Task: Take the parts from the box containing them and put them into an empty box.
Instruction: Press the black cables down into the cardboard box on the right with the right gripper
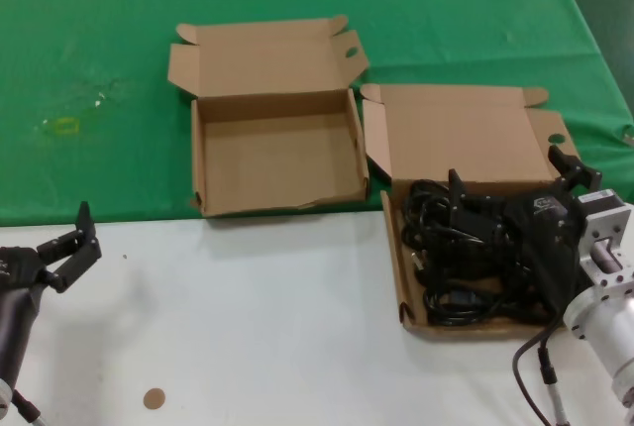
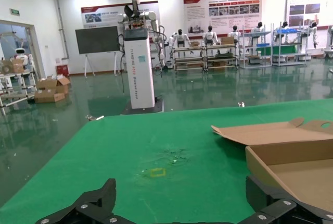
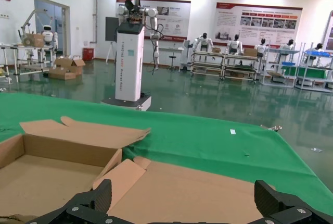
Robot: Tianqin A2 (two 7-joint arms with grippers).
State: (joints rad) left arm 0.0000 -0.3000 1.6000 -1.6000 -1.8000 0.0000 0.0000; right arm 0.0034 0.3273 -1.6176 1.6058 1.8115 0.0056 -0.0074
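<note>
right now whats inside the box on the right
A tangle of black power cords fills the box. The right claw, open, hangs over them and hides the cords and floor beneath it. The left claw waits apart.

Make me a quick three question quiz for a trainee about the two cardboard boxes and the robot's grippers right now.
1. True or false: the black cords lie in the box beside the right gripper.
2. Which gripper is over the cords? A) left B) right
3. Fill in: the empty box rests on the ___ cloth.

Key:
1. True.
2. B. The left gripper waits over the white table, jaws open.
3. Green.
</note>
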